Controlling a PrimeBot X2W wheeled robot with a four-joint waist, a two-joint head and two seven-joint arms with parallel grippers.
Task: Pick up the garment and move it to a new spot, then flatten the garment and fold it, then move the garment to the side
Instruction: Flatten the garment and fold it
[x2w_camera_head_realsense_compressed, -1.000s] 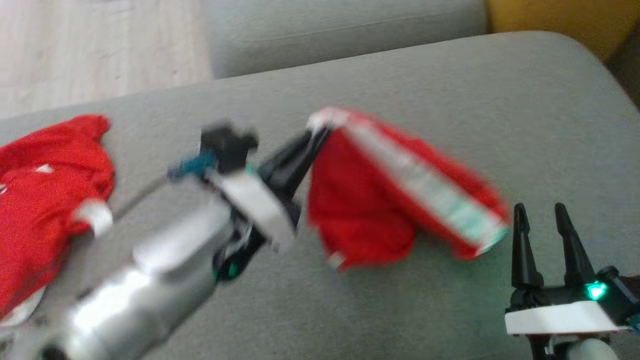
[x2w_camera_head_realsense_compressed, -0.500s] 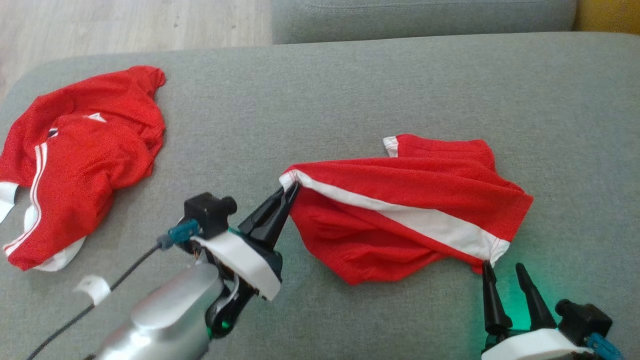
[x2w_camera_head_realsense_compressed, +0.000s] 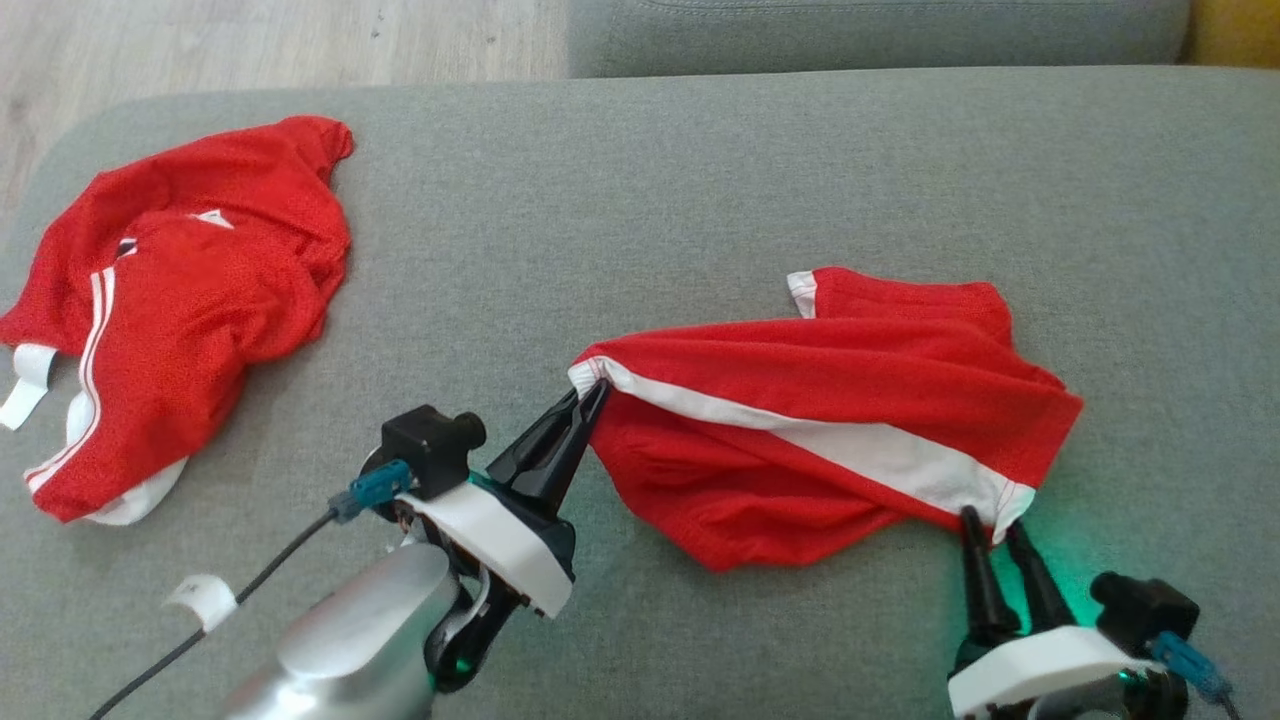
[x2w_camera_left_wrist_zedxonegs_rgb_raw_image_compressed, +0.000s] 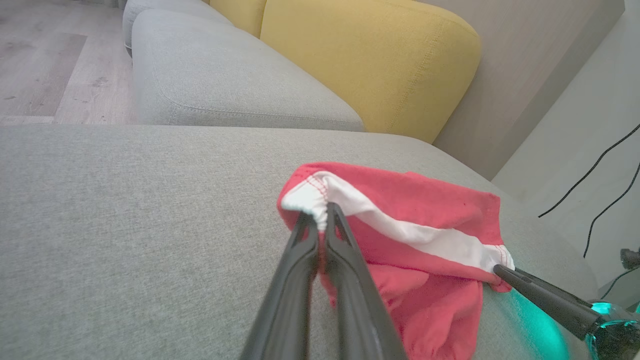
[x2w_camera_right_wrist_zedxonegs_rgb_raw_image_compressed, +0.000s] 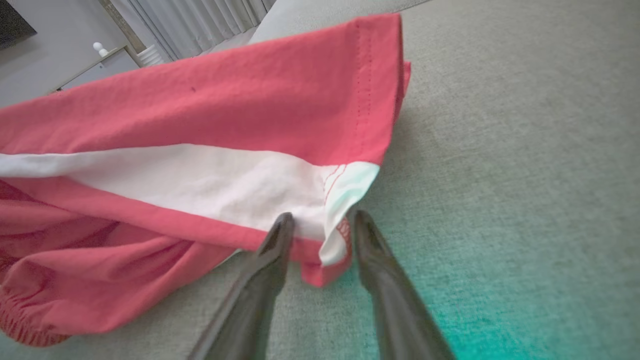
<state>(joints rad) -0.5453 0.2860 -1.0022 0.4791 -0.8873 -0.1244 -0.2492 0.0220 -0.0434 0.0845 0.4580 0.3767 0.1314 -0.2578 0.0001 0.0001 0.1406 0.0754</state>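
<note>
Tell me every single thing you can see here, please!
red shorts: one, red with a white stripe, crumpled on the big cushion, middle right.
red shirt: one, red with white stripes, bunched at that cushion's left end.
grey cushion: one, grey, under both garments.
second cushion: one, grey, behind it.
yellow cushion: one, yellow, further back.
floor: pale wood, upper left.
cables: two, black, far right in the left wrist view.
left gripper: dark fingers, shut on the shorts' left corner.
right gripper: dark fingers, open around the right corner.
</note>
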